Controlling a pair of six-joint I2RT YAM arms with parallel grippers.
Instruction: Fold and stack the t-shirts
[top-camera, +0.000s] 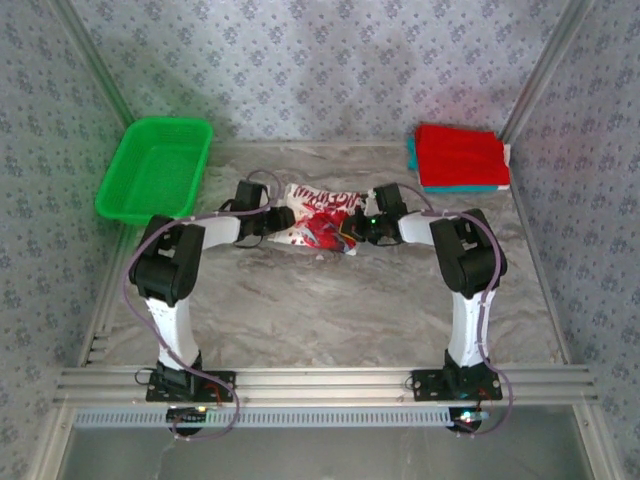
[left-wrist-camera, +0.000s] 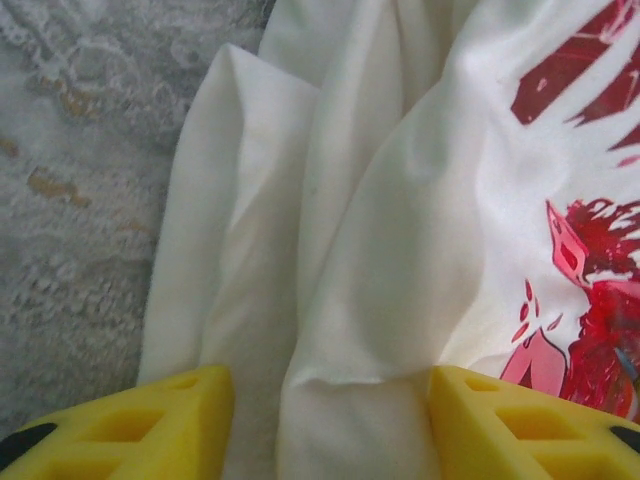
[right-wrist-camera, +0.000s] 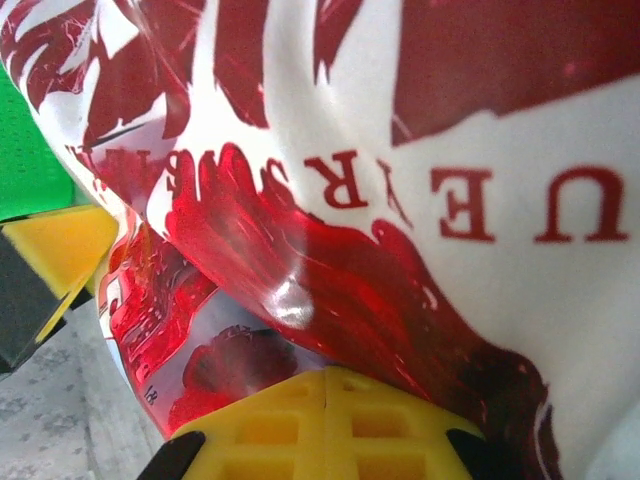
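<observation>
Right now my right gripper (right-wrist-camera: 325, 390) has its yellow fingers pressed together, pinching the printed front of the white t-shirt (top-camera: 318, 215). My left gripper (left-wrist-camera: 330, 410) stands half apart, straddling a plain fold of it. That shirt lies crumpled on the table (top-camera: 330, 300) between both arms. The folded red and teal shirts (top-camera: 460, 157) sit at the far right corner.

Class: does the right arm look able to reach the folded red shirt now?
Probably not: its end effector is shut on the white t-shirt, which would drag toward the red shirt.
</observation>
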